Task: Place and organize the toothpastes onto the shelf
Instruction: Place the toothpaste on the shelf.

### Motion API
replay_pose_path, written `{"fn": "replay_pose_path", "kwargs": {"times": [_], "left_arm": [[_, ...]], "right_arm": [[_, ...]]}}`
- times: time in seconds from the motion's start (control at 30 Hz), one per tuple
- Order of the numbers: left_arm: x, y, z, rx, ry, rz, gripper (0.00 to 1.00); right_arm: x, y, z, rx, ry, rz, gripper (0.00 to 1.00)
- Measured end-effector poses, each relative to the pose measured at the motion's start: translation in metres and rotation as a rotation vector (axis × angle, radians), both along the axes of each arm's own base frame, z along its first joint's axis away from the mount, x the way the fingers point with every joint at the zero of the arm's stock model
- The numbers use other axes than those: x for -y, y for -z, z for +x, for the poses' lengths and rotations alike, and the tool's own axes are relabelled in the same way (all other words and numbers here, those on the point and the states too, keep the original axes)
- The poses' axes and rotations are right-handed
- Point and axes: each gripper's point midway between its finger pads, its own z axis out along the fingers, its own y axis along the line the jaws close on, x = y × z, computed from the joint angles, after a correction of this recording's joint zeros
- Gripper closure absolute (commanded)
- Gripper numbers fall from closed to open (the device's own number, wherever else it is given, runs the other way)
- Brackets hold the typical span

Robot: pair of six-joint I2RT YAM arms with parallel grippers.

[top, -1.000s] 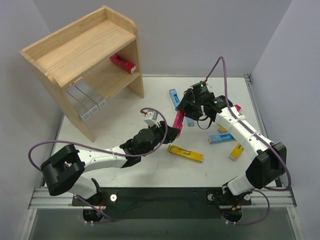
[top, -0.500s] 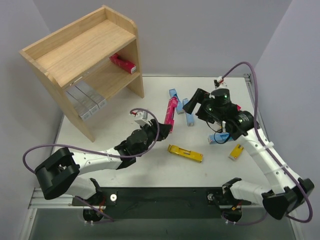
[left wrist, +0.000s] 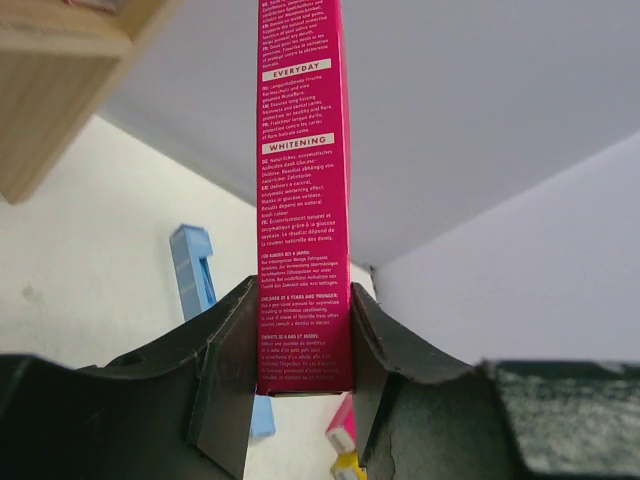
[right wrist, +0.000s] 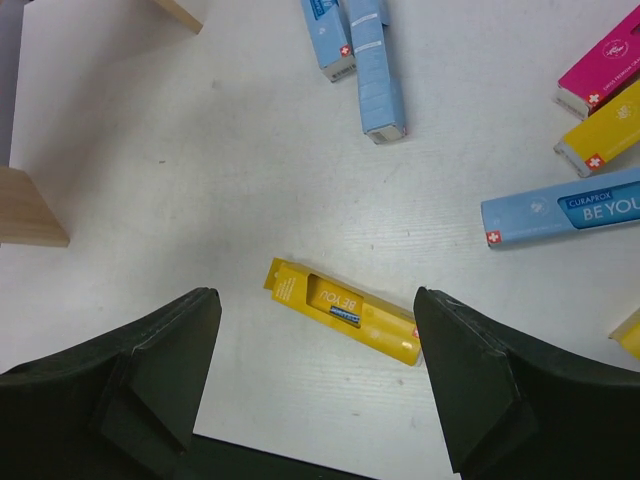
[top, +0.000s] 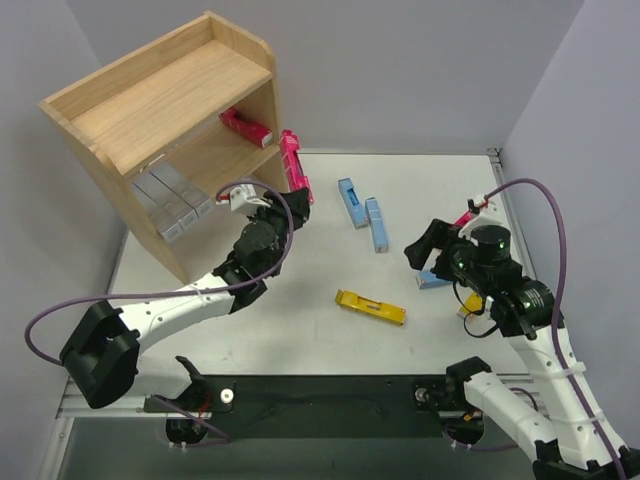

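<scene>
My left gripper [top: 290,205] is shut on the lower end of a magenta toothpaste carton [top: 293,165], held upright beside the right side panel of the wooden shelf [top: 150,100]. In the left wrist view the carton [left wrist: 303,200] sits pinched between both fingers [left wrist: 225,370]. Three silver-grey cartons [top: 175,205] and a magenta one [top: 245,125] lie on the lower tier. My right gripper [top: 420,248] hangs open and empty over the table, above a yellow carton [right wrist: 345,312]. Two light blue cartons [top: 348,200] [top: 377,222] lie mid-table.
At the right, partly under my right arm, lie a light blue carton [right wrist: 565,207], a yellow one [right wrist: 600,140] and a magenta one [right wrist: 605,65]. Another yellow carton [top: 470,300] lies near the right edge. A shelf foot [right wrist: 30,210] shows at left.
The right gripper opened, let go of the magenta carton and drew back to the right. The left arm carried that carton from mid-table up and left to the shelf's side.
</scene>
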Motion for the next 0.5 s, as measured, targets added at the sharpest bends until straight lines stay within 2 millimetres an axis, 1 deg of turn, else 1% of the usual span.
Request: {"fn": "replay_pose_path", "kwargs": {"times": [0.1, 0.17, 0.33, 0.43, 0.5], "left_arm": [[-0.021, -0.016, 0.014, 0.011, -0.093, -0.029, 0.69], [-0.036, -0.020, 0.022, 0.005, -0.152, -0.036, 0.69], [-0.070, -0.018, 0.043, -0.029, -0.268, -0.078, 0.68], [-0.089, -0.012, 0.053, -0.055, -0.321, -0.091, 0.68], [-0.100, -0.008, 0.058, -0.073, -0.353, -0.109, 0.65]], "right_arm": [[0.004, 0.000, -0.012, 0.019, -0.021, -0.011, 0.20], [0.006, 0.002, -0.018, 0.027, -0.033, -0.023, 0.19], [0.007, 0.000, -0.030, 0.048, -0.066, -0.041, 0.20], [0.007, 0.002, -0.032, 0.041, -0.080, -0.054, 0.19], [0.007, 0.003, -0.032, 0.039, -0.086, -0.063, 0.20]]}}
